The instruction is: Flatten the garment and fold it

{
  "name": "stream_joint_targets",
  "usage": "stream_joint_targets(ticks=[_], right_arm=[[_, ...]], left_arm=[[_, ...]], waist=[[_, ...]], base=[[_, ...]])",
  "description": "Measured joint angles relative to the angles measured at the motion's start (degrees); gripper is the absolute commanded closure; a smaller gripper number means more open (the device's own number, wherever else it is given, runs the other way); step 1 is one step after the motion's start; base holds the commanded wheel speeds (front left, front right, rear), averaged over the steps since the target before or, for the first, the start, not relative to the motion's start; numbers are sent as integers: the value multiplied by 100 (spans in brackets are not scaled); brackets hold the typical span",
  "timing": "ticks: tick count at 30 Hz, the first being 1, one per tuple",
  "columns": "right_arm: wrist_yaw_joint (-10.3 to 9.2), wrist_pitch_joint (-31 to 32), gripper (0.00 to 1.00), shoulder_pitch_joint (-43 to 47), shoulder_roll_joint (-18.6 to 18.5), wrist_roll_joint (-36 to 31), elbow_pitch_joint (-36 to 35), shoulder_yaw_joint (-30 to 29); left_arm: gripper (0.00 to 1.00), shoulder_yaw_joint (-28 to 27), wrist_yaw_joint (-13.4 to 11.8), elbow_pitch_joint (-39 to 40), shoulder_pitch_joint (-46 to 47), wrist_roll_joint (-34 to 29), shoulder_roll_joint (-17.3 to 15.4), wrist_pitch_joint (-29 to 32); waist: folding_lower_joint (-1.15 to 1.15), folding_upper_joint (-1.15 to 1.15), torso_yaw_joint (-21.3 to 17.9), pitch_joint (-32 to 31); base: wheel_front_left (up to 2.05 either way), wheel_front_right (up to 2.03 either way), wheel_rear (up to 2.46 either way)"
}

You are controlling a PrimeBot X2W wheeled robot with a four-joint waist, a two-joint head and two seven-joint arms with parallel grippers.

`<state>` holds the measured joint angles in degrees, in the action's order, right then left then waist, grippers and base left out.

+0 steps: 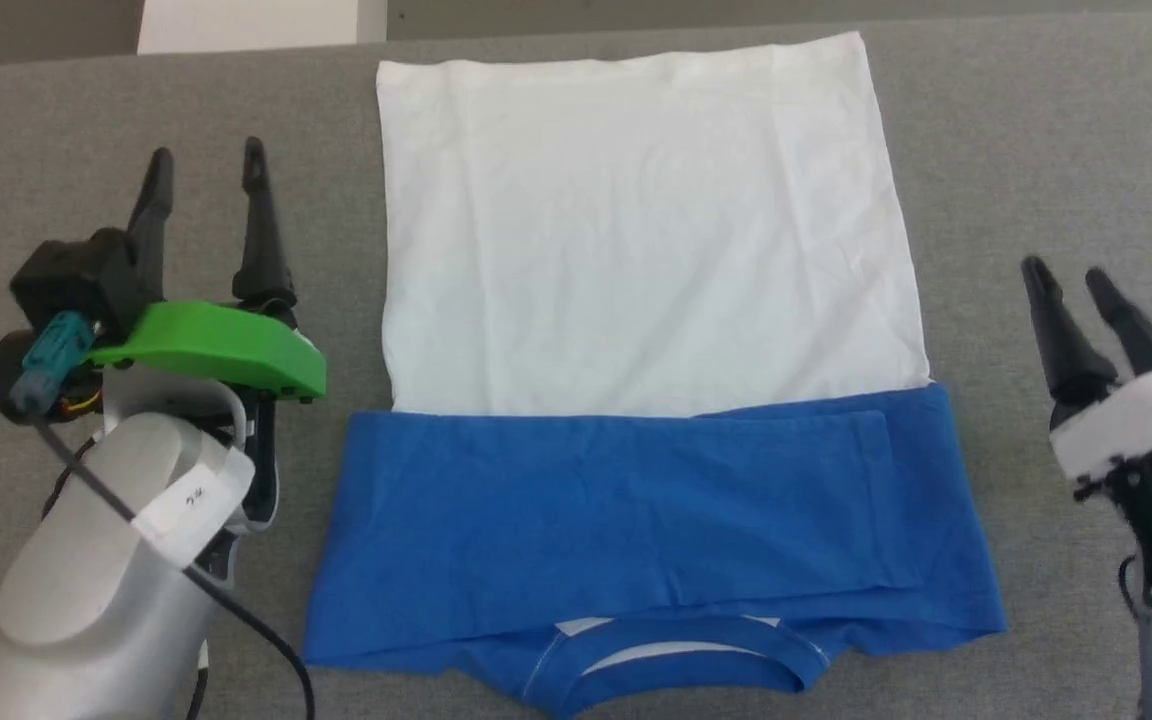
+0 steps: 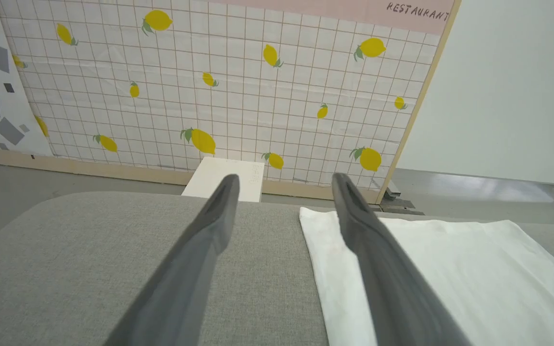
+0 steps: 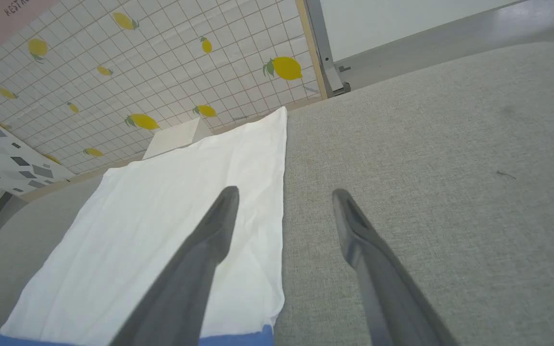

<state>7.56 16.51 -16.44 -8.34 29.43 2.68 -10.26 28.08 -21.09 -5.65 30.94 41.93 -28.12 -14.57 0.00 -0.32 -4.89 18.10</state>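
The garment [image 1: 636, 250] lies flat on the grey table, white body toward the far edge, blue sleeves folded across the near part [image 1: 636, 510], and the blue collar at the bottom. My left gripper [image 1: 204, 175] hovers open left of the garment, nothing between its fingers. In the left wrist view the garment's white edge [image 2: 440, 259] lies to the right of that gripper [image 2: 283, 182]. My right gripper [image 1: 1068, 275] stands open right of the garment and holds nothing. In the right wrist view the white cloth [image 3: 161, 226] sits left of the right gripper [image 3: 283, 194].
The grey padded table [image 1: 1036, 130] extends on both sides of the garment. A white box [image 2: 224, 178] stands beyond the table's far edge. A lemon-patterned panel [image 2: 238, 86] stands behind it.
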Motion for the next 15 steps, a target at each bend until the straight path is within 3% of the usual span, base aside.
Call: stream_joint_targets(ticks=[4, 9, 15], right_arm=[[0, 311, 0, -529, -218, 48, 73, -45], [0, 811, 0, -1583, -742, -29, 293, -38], [0, 1540, 0, -2961, -1384, -360, 742, 408]], left_arm=[[0, -398, -14, 404, -258, -381, 238, -16], [0, -648, 44, 770, -343, -754, 530, -21], [0, -770, 171, 984, -332, -1051, 847, -22]], waist=[[0, 0, 17, 242], [1, 0, 106, 631], [1, 0, 302, 1156]], base=[[0, 0, 0], [0, 0, 0], [0, 0, 0]])
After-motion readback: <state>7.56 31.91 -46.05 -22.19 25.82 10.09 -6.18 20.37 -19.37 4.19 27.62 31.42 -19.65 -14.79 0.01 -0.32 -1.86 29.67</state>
